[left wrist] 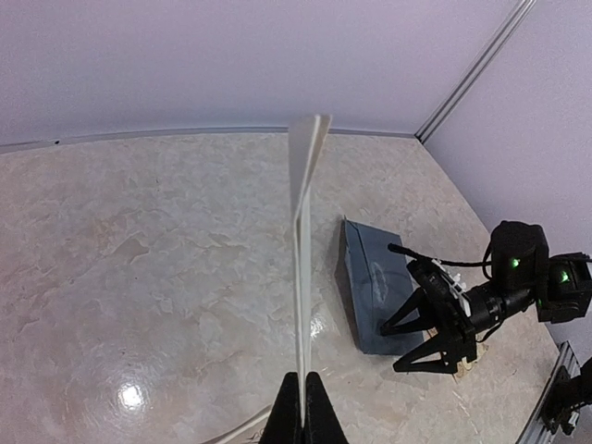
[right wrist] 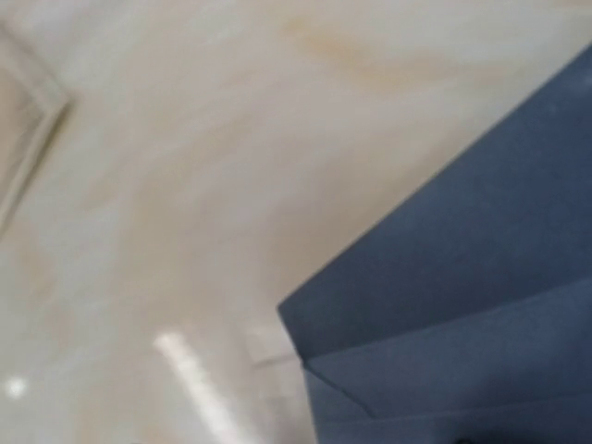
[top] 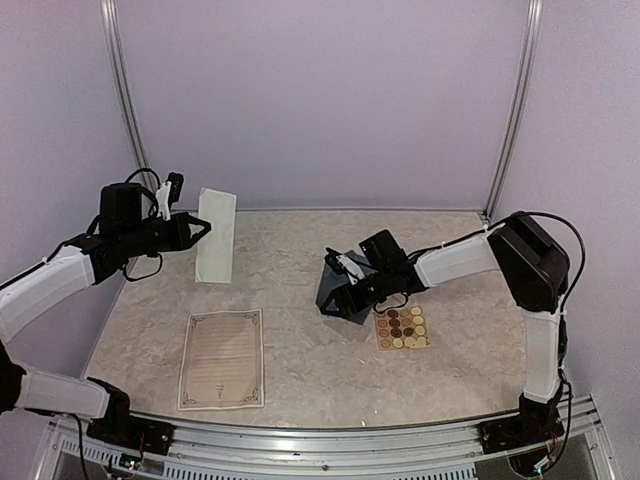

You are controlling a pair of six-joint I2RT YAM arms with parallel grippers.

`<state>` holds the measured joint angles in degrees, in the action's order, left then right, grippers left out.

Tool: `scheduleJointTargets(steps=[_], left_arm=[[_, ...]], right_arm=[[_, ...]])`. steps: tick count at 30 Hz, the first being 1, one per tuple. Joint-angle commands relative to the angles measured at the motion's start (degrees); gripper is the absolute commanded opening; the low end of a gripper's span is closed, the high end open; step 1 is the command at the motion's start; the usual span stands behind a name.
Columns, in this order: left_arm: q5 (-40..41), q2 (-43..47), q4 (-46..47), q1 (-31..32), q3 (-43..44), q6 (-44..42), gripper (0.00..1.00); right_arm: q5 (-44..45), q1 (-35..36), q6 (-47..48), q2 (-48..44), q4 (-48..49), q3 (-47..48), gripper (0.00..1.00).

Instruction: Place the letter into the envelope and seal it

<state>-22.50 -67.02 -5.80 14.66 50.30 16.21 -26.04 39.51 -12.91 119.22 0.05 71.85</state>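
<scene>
My left gripper (top: pixel 203 231) is shut on a folded cream-white letter (top: pixel 216 236) and holds it upright above the table's back left. In the left wrist view the letter (left wrist: pixel 301 231) shows edge-on, rising from my closed fingertips (left wrist: pixel 303 407). The slate-blue envelope (top: pixel 335 300) lies near the table's middle, partly raised, and also shows in the left wrist view (left wrist: pixel 370 277) and, up close, in the right wrist view (right wrist: pixel 462 277). My right gripper (top: pixel 345 275) sits at the envelope's near end (left wrist: pixel 388 351) with its fingers spread. Whether they touch the paper is unclear.
A flat cream sheet with an ornate border (top: pixel 222 358) lies at the front left. A small square sheet of round stickers (top: pixel 402 327) lies just right of the envelope, under my right arm. Pale walls and two metal posts close off the back.
</scene>
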Motion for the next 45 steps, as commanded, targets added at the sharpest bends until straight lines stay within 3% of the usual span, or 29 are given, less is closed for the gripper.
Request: scheduleJointTargets(steps=[1, 5, 15, 23, 28, 33, 45], left_arm=[[-0.9, 0.4, 0.3, -0.1, -0.5, -0.1, 0.0], [-0.2, 0.6, 0.8, 1.7, -0.9, 1.2, 0.0], [6.7, 3.3, 6.2, 15.5, -7.1, 12.4, 0.0], [12.7, 8.2, 9.2, 22.7, -12.5, 22.6, 0.0], [15.5, 9.8, 12.6, 27.6, -14.8, 29.0, 0.0], [17.5, 6.1, 14.6, 31.8, -14.4, 31.6, 0.0], [12.4, -11.6, 15.0, 32.2, -5.7, 27.8, 0.0]], right_arm=[[-4.5, 4.4, -3.4, -1.1, -3.9, -4.6, 0.68], [-5.5, 7.6, -6.8, -3.3, -1.3, -8.1, 0.67], [-7.3, 14.6, -10.2, -8.0, 1.8, -14.2, 0.67], [-8.5, 14.9, -12.9, -19.0, 5.0, -18.7, 0.71], [-2.2, 14.4, -15.6, -25.6, 2.7, -20.7, 0.73], [2.5, 11.0, -19.9, -30.1, 0.6, -23.5, 0.73], [5.5, 7.3, -27.2, -31.0, 3.4, -29.7, 0.66]])
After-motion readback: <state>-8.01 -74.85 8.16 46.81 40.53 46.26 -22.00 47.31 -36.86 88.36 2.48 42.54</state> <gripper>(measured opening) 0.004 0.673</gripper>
